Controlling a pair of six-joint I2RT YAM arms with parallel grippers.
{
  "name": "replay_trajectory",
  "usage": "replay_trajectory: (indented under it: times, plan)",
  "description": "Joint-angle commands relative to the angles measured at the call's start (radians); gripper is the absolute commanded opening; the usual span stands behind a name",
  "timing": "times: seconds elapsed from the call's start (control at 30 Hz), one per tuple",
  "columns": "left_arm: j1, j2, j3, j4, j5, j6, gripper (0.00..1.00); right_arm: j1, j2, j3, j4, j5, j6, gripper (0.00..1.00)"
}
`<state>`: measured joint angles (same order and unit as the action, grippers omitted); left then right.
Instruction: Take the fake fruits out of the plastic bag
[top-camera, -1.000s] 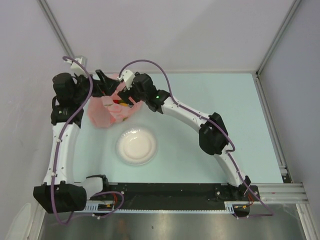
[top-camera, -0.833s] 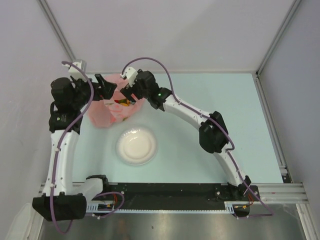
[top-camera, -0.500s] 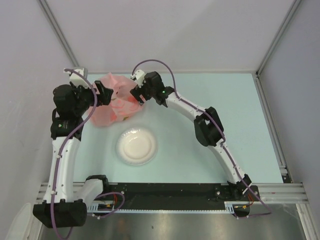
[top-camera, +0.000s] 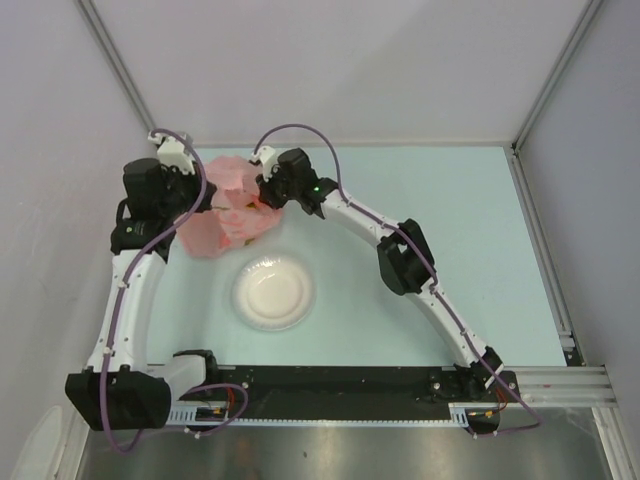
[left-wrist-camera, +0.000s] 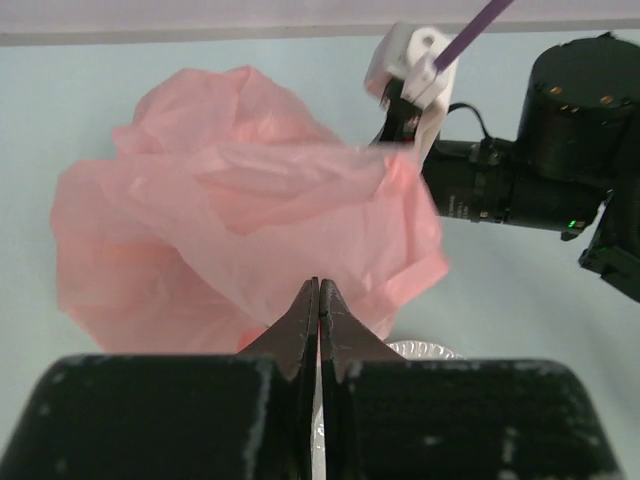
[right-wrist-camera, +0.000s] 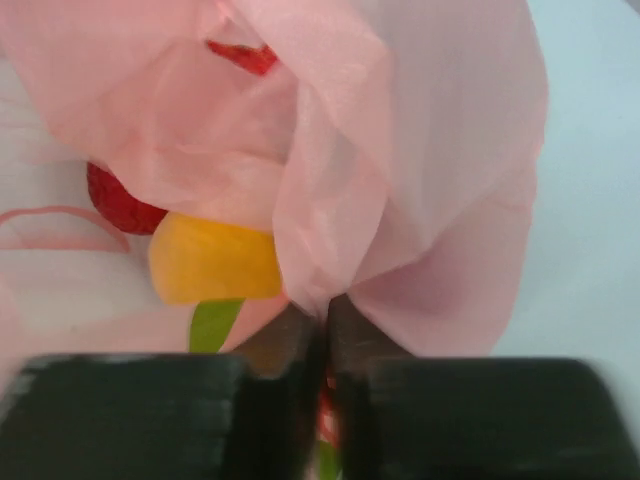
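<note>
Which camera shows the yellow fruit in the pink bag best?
Right wrist: the yellow fruit sits close-up inside the plastic bag. Left wrist shows only the pink bag hiding it; top external shows it too small to pick out.

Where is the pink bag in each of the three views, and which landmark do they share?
Top external: bag at upper left, beyond the plate.
Left wrist: bag at centre-left.
Right wrist: bag fills the upper frame.
Shared landmark: the pale table, right of the bag in every view.
</note>
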<state>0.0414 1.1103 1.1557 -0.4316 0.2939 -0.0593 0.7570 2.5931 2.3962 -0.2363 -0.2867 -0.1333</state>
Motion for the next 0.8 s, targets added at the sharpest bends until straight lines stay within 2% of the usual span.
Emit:
replay_trajectory:
  times: [0.0, 0.17, 0.23, 0.27, 0.33, 0.37, 0.43, 0.47, 0.53, 0.57, 0.6, 0.67, 0.7, 0.73, 0.77]
  plan:
    - [0.0, -0.015, 0.119, -0.033, 0.062, 0.035, 0.0, -0.027, 0.013, 0.049, 0.035, 0.026, 0.058, 0.0]
    - [0.003, -0.04, 0.124, -0.013, 0.12, 0.107, 0.0, -0.097, -0.071, 0.034, 0.02, 0.061, 0.089, 0.0]
    - [0.0, -0.015, 0.121, -0.004, 0.194, 0.118, 0.0, -0.142, -0.145, -0.015, 0.015, 0.077, 0.095, 0.0]
    - [-0.001, -0.004, 0.125, -0.002, 0.22, 0.118, 0.08, -0.159, -0.169, -0.038, 0.014, 0.08, 0.113, 0.0]
    - [-0.014, 0.016, 0.133, -0.004, 0.243, 0.108, 0.32, -0.211, -0.258, -0.1, 0.012, 0.074, 0.129, 0.0]
    - [-0.015, 0.029, 0.133, -0.001, 0.249, 0.098, 0.55, -0.231, -0.293, -0.177, 0.014, 0.066, 0.156, 0.0]
    - [-0.034, 0.042, 0.131, 0.011, 0.258, 0.101, 0.76, -0.286, -0.397, -0.277, 0.012, 0.052, 0.199, 0.0]
    - [-0.034, 0.054, 0.131, 0.016, 0.263, 0.104, 0.85, -0.306, -0.433, -0.387, 0.014, 0.04, 0.208, 0.0]
    - [-0.066, 0.06, 0.131, 0.037, 0.263, 0.093, 0.94, -0.356, -0.541, -0.494, 0.02, 0.035, 0.23, 0.0]
    - [-0.069, 0.072, 0.133, 0.048, 0.269, 0.067, 0.97, -0.369, -0.577, -0.616, 0.023, 0.032, 0.239, 0.0]
    - [-0.078, 0.08, 0.14, 0.057, 0.277, 0.067, 1.0, -0.384, -0.62, -0.67, 0.028, 0.032, 0.244, 0.0]
    - [-0.098, 0.103, 0.159, 0.051, 0.303, 0.023, 1.0, -0.397, -0.745, -0.796, 0.043, 0.029, 0.239, 0.0]
    - [-0.122, 0.123, 0.174, 0.054, 0.306, 0.012, 1.0, -0.39, -0.786, -0.915, 0.048, 0.023, 0.233, 0.02]
    - [-0.138, 0.129, 0.182, 0.062, 0.307, 0.0, 1.0, -0.36, -0.822, -0.965, 0.049, 0.009, 0.2, 0.19]
    - [-0.153, 0.138, 0.188, 0.071, 0.315, -0.022, 1.0, -0.335, -0.897, -1.005, 0.045, -0.018, 0.181, 0.26]
